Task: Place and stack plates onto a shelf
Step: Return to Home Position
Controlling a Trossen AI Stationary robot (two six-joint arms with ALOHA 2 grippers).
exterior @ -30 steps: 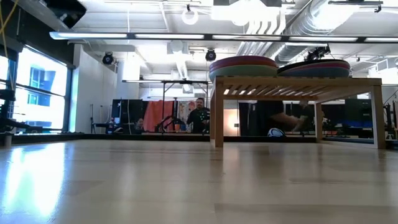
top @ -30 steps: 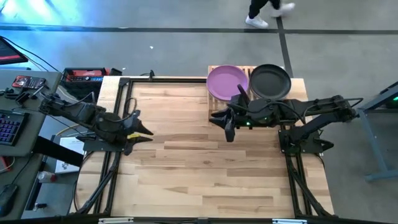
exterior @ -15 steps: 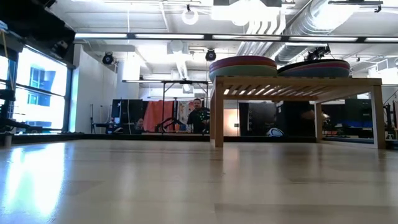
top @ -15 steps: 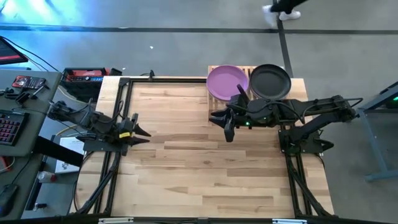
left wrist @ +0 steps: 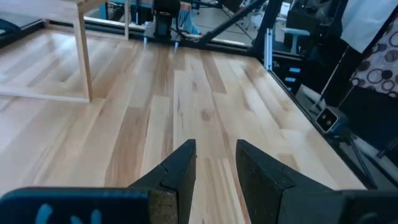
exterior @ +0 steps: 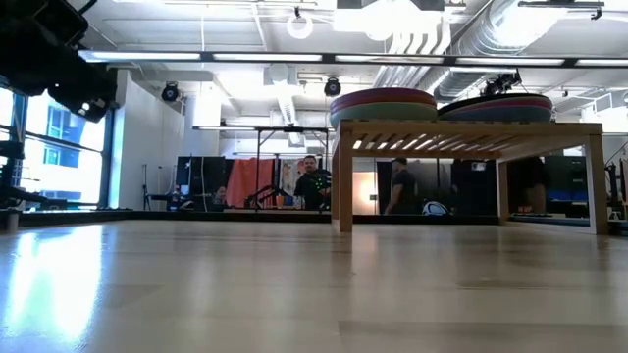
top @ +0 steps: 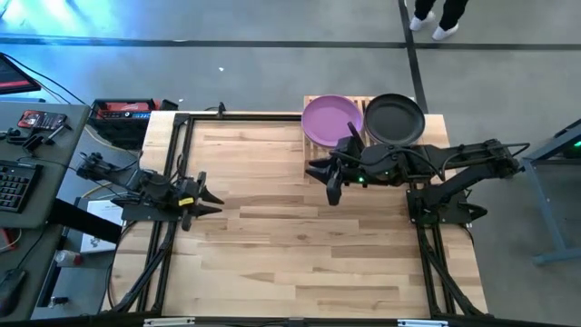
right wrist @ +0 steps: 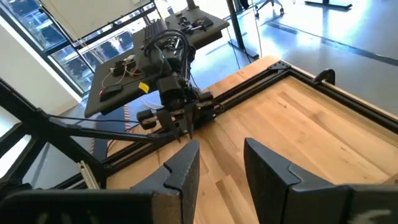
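**Both stacks on the shelf; arms to be parked**

- Plates: every plate I can see sits on the shelf [top: 361, 105], at the far edge of the tabletop [top: 300, 245] and toward the right. There are two stacks side by side. A purple plate [top: 330, 119] tops the left one and a black plate [top: 394, 119] tops the right.
- The low view shows several coloured layers in each stack above the shelf's slats. I cannot count them reliably. The black top plate looks slightly tilted there.
- Right tool [top: 322, 180]: it hangs over the tabletop just in front of the shelf, near the purple stack, with its arm stretched in from the right edge. The fingers stand a narrow gap apart and hold nothing. The right wrist view looks past them across the bare wood to the other arm.
- Left tool [top: 211, 202]: well above the left edge of the tabletop, well apart from the shelf. Its fingers stand narrowly apart with nothing between them.

Step in hand, as I judge it: stacking looks finished, and what is left is taking the arms to rest.

Next move calls for:
- The right arm drawing back toward its base at the right edge, keeping clear of the shelf's front rail and the stacks.
- Little from the left arm, which sits close to its base.
- No grasp is needed.
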